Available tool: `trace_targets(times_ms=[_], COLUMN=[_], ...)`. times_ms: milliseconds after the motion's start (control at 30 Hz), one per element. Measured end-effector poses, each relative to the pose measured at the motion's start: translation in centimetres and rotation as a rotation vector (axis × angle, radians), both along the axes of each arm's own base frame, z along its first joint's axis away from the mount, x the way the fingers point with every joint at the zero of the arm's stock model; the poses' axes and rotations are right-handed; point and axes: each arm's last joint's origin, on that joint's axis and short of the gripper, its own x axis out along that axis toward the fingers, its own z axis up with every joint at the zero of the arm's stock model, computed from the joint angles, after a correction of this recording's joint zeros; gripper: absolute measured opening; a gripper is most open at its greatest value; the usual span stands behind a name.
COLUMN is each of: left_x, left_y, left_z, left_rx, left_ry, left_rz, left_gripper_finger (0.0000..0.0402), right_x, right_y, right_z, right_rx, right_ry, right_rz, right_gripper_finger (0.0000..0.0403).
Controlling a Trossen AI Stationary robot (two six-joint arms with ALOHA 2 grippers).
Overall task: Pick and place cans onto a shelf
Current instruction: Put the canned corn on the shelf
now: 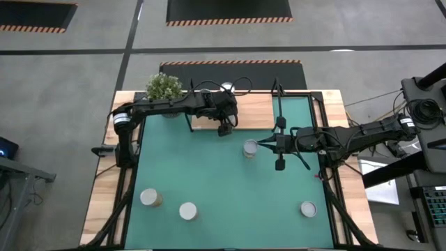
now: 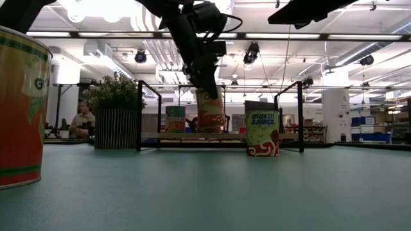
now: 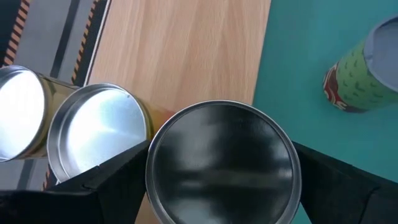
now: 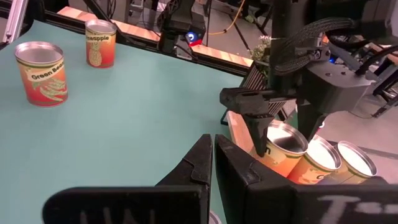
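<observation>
The left gripper is clamped around a can and holds it over the near edge of the shelf, just beside two cans that already stand there. This looks like the placing step: the can likely needs lowering until it sits flat, then letting go. The right gripper hovers with its fingers pressed together, a green can just ahead of it on the mat. Three more cans wait toward the near side of the mat.

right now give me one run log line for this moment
left claw: shut on can, over shelf | right claw: shut, empty, beside green can | mat: four cans loose
</observation>
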Motion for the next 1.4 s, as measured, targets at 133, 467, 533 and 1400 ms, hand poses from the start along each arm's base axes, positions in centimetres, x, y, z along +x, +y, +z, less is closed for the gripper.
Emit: trace_targets(times_ms=[133,467,533,1400], left_x=[-0.01,0.04,0.07,0.33], left_y=[0.01,0.07,0.12,0.6], left_z=[-0.01,0.0,0.02,-0.34], left_rx=[-0.002,-0.002,0.0,0.0], left_ry=[0.001,-0.007,-0.012,-0.031], left_rz=[0.0,0.003,0.004,0.025], left_gripper_finger=[0.0336,0.0336,0.0336,0.0336], right_x=[0.0,0.0,0.0,0.01], right_y=[0.0,0.0,0.0,-0.01], right_z=[0.0,0.0,0.0,-0.01], right_rx=[0.0,0.0,0.0,0.0], right_ry=[0.0,0.0,0.0,0.0], right_rz=[0.0,0.0,0.0,0.0], right_gripper_finger=[0.0009,0.0009,0.0009,0.0009])
